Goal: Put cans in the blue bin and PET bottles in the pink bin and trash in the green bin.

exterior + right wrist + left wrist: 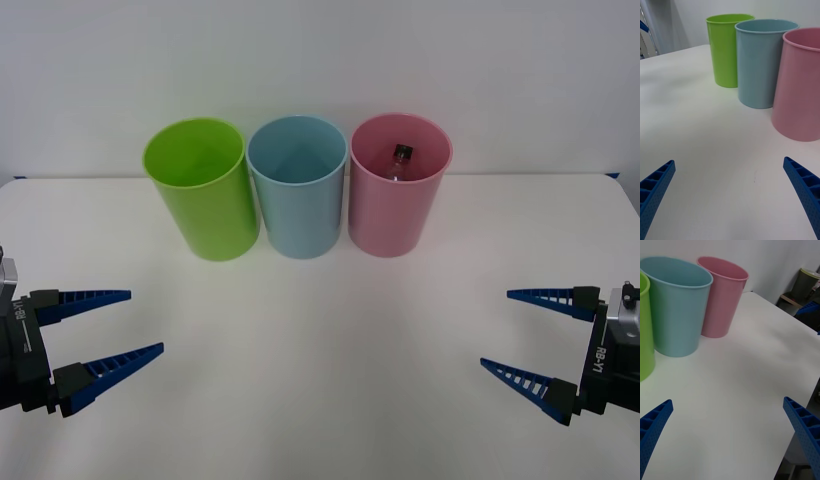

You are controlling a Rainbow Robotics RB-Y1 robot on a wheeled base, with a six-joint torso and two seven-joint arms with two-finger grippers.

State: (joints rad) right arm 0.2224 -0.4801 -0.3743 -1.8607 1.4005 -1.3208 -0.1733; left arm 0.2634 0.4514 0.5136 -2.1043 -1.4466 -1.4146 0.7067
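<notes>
White table [320, 340], plain wall behind. My left gripper [108, 325] and right gripper [528, 335] spread wide, empty, raised at near corners. Bottle [400, 160] sits inside pink bin [398, 215]; blue bin [297, 205], green bin [205, 210] beside. Sorting looks finished; nothing left to grab.

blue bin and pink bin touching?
Cannot tell. In the front view the blue bin and pink bin meet at their rims with no visible gap; the left wrist view shows their bases apart, but overlap hides the rims.
</notes>
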